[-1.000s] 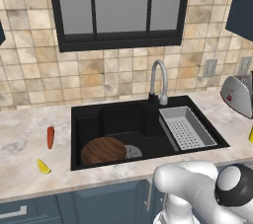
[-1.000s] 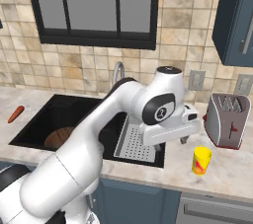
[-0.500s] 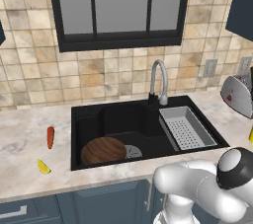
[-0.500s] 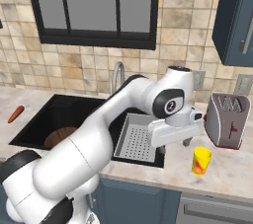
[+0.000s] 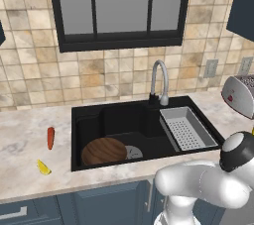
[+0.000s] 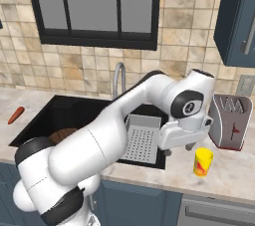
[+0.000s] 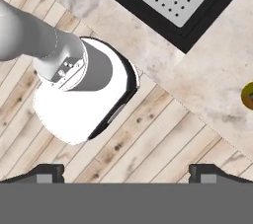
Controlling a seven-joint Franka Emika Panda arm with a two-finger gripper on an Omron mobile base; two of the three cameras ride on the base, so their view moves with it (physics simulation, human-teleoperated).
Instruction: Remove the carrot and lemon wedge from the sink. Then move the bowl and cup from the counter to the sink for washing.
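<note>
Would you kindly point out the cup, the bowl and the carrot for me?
cup [image 6: 203,162], right base view, on its yellow side wall.
bowl [image 5: 103,150], left base view, on the brown middle of its inside.
carrot [image 5: 50,138], left base view, on the middle of its length.

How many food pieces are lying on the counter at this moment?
2. The carrot lies on the counter left of the sink; the lemon wedge lies nearer the front edge. Others may be hidden.
</note>
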